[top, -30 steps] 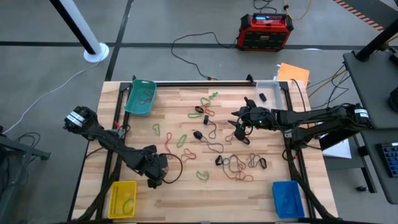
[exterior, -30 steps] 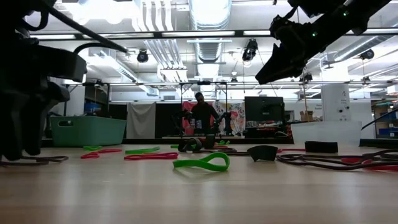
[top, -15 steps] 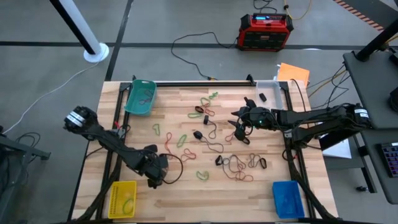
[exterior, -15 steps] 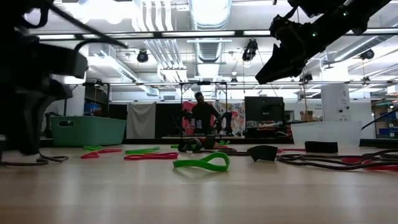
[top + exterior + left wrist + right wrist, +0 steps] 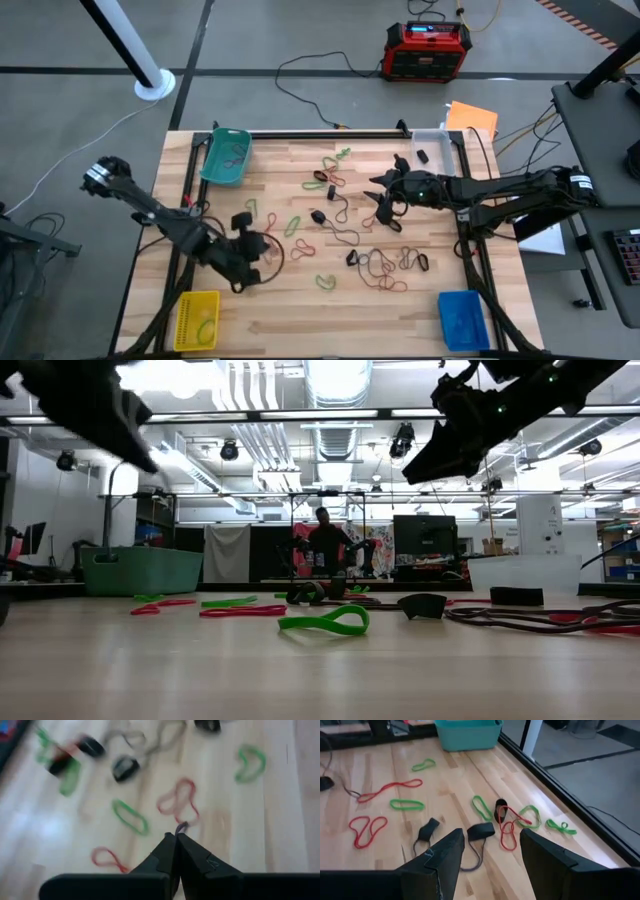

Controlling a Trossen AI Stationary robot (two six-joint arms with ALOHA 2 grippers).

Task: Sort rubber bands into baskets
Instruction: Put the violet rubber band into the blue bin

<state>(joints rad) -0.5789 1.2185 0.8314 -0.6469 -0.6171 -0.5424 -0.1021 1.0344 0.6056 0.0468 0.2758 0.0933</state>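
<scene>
1. Left gripper [image 5: 175,836], fingers pressed together on a thin brownish band [image 5: 181,826], hangs above the table's near-left, likely bound for the table's middle.
2. Right gripper [image 5: 491,845] hangs with fingers apart over scattered rubber bands [image 5: 380,263] at centre-right, seemingly choosing one.

rubber bands [image 5: 128,816] blurred, left claw's [image 5: 175,838] catch unclear

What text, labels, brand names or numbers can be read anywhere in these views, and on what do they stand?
No text is readable in any view.
Red-and-black box on the floor: its lit display is too small to read.
White panel in the room behind the table: any marks on it are too blurred to read.
Baskets and rubber bands: no lettering is visible on them.
</scene>
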